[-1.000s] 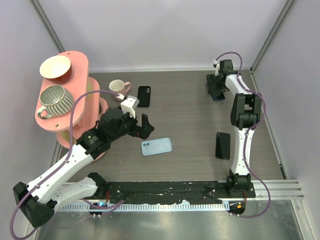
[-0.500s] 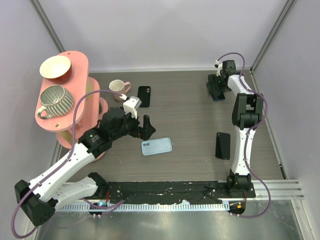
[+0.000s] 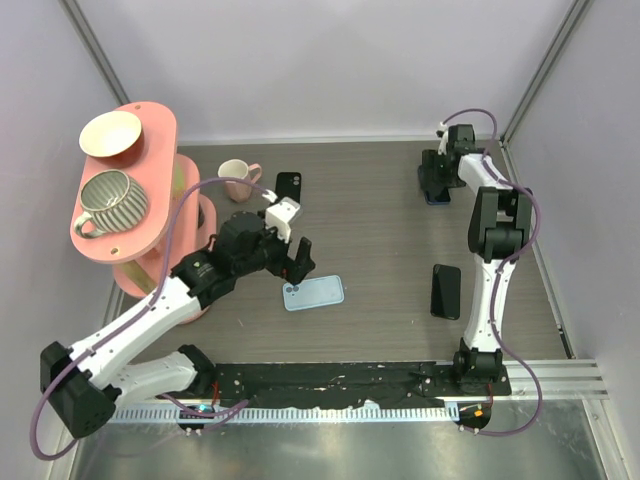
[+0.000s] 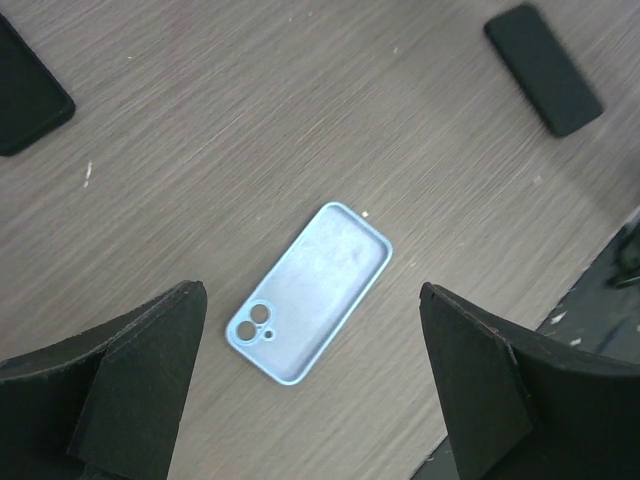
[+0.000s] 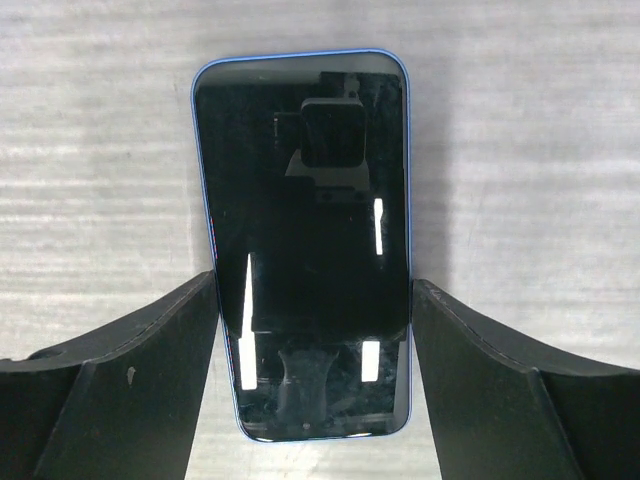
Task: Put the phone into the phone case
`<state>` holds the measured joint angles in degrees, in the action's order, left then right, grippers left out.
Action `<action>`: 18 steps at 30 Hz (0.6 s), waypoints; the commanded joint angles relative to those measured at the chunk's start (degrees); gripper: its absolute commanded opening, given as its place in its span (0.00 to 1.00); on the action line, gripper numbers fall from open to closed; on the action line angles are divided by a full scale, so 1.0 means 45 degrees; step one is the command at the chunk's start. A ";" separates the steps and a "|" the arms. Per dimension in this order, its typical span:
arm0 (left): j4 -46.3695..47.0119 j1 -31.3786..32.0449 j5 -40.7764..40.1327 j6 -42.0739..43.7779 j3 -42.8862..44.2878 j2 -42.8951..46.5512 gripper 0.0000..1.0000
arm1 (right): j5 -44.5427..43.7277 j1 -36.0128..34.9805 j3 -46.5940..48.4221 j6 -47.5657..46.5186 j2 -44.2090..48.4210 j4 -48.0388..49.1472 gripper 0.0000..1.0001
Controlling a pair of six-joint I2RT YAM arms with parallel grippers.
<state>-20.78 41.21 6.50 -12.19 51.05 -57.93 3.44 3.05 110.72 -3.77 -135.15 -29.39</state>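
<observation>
The phone [image 5: 300, 240] lies screen up and flat on the bench [image 3: 380, 230] in its far right corner, black glass with a thin blue rim. The right tool [image 5: 312, 282] straddles its near end, and this is where the change is. Over the last second it has slid a little toward the right edge and drawn its jaws in, so each finger now sits at a long side of the phone. I cannot tell whether they already press on it or only stand beside it. Either way, picking it up looks to be the step in hand, and nothing is lifted yet.

The phone case [image 3: 289, 182], light blue with lens cutouts, lies left of the middle. It is well apart from the phone, so a carry across the bench is still ahead.

The left tool [image 4: 312, 290] has swung toward the middle of the bench. It now hangs with jaws wide apart, holding nothing, over the lens end of the light-blue case. A second black slab [image 3: 446, 290] lies near the right edge.
</observation>
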 commanded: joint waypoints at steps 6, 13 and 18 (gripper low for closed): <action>-0.1046 0.2130 -0.2148 0.6648 0.1878 -0.3252 0.92 | 0.0171 0.0123 -0.3723 0.2457 0.2571 -0.0032 0.64; -0.1107 0.2151 -0.0742 0.8273 0.2738 -0.5929 0.90 | 0.0290 0.0123 -0.6182 0.3201 0.4212 0.0710 0.62; -0.0890 0.2131 -0.0683 0.8938 0.2835 -0.7884 0.87 | 0.0504 0.0123 -0.6420 0.3377 0.4448 0.0827 0.62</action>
<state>-25.15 50.94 1.78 23.14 61.65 -88.33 3.97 3.46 82.83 8.80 -116.77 -25.26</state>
